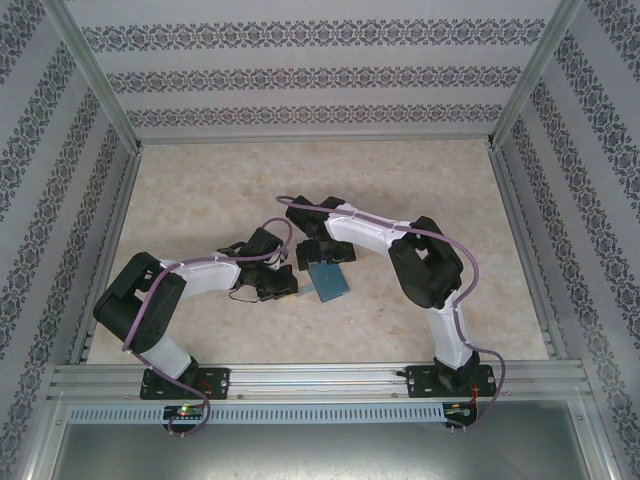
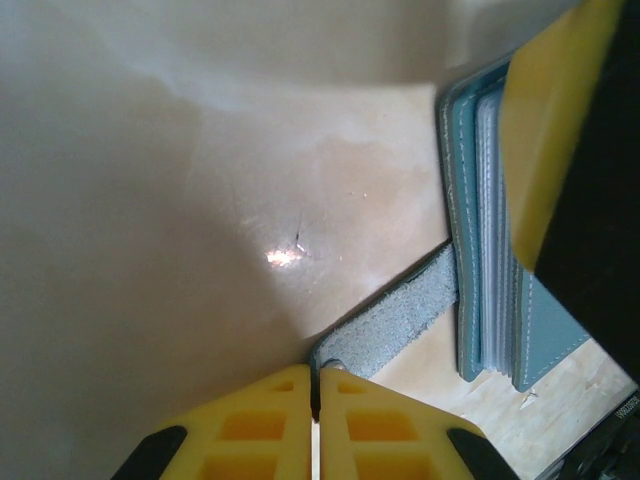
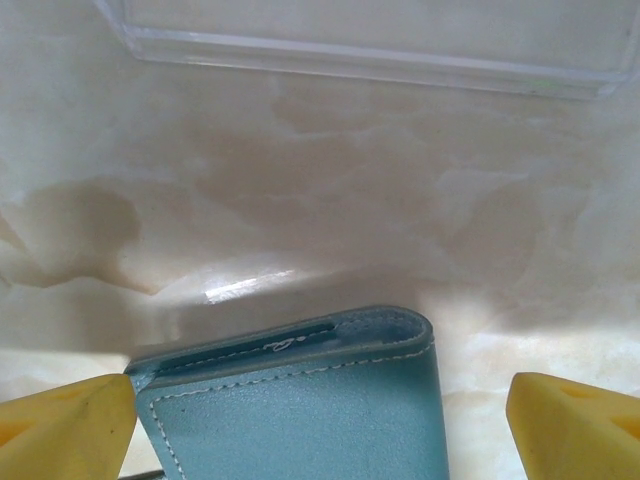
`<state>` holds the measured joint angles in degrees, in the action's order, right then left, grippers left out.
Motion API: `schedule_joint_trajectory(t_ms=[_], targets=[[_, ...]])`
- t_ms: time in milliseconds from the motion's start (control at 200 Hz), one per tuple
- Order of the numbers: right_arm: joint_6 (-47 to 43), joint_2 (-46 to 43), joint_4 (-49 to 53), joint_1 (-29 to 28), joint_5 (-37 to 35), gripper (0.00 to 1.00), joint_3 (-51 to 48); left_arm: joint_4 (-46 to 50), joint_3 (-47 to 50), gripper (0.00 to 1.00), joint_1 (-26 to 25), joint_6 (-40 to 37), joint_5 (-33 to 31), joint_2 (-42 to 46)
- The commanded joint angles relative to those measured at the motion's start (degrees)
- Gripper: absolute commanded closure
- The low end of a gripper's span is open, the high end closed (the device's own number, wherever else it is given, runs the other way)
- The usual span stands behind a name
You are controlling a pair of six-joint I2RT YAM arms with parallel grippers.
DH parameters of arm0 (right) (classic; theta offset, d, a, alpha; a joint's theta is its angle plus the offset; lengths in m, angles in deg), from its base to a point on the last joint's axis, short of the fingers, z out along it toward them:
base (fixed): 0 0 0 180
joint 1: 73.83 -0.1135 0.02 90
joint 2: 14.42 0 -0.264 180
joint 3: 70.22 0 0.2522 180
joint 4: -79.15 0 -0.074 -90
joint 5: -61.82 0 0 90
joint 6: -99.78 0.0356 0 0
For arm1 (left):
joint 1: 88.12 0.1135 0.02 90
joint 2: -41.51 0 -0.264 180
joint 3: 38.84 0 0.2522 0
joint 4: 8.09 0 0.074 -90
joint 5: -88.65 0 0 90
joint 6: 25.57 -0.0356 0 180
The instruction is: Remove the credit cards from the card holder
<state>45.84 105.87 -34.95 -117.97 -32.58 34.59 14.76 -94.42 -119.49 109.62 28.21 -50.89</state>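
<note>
The card holder (image 1: 329,282), a flat teal-blue case, lies on the table between the two arms. My left gripper (image 2: 318,385) is shut on the end of its fuzzy closing tab (image 2: 400,312), which stretches out from the holder's edge (image 2: 466,220). Pale thin layers (image 2: 492,240) show between the covers; the credit cards themselves are hidden. My right gripper (image 3: 320,420) is open, with one yellow fingertip (image 3: 70,430) on each side of the card holder (image 3: 300,415) and apart from it. In the top view the left gripper (image 1: 288,286) is left of the holder and the right gripper (image 1: 326,256) is just behind it.
A clear transparent plastic piece (image 3: 370,50) lies on the table beyond the holder. The marble-patterned tabletop (image 1: 420,190) is bounded by metal frame rails and patterned walls on three sides. The right arm's elbow (image 1: 430,262) stands to the right of the holder.
</note>
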Motion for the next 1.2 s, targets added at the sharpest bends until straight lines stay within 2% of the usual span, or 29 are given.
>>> schedule_joint_trajectory(t_ms=[0, 420, 650, 754, 1019, 1194], targets=[[-0.18, -0.15, 1.87, -0.16, -2.65, 0.06, 0.23, 0.13, 1.31, 0.91, 0.35, 0.48, -1.18, -0.5], [-0.89, -5.96, 1.96, 0.81, -3.14, 0.06, -2.76, 0.52, 1.1, 0.92, 0.33, 0.78, -1.44, -0.76], [-2.13, -8.5, 2.7, 2.06, -3.15, 0.12, -4.24, 1.07, 1.25, 0.92, 0.37, 0.95, -2.05, -0.37], [-2.94, -9.92, 3.25, 2.8, -2.85, 0.2, -4.71, 1.08, 1.18, 0.92, 0.36, 1.04, -2.14, -0.25], [-5.6, -11.41, 4.74, 5.01, -0.58, 0.51, -5.94, 1.47, 0.84, 0.92, 0.39, 1.22, -2.49, -0.41], [-5.93, -11.53, 3.31, 6.35, 2.83, 0.63, -8.3, 1.58, 0.71, 0.92, 0.3, 1.48, -2.85, -0.5]])
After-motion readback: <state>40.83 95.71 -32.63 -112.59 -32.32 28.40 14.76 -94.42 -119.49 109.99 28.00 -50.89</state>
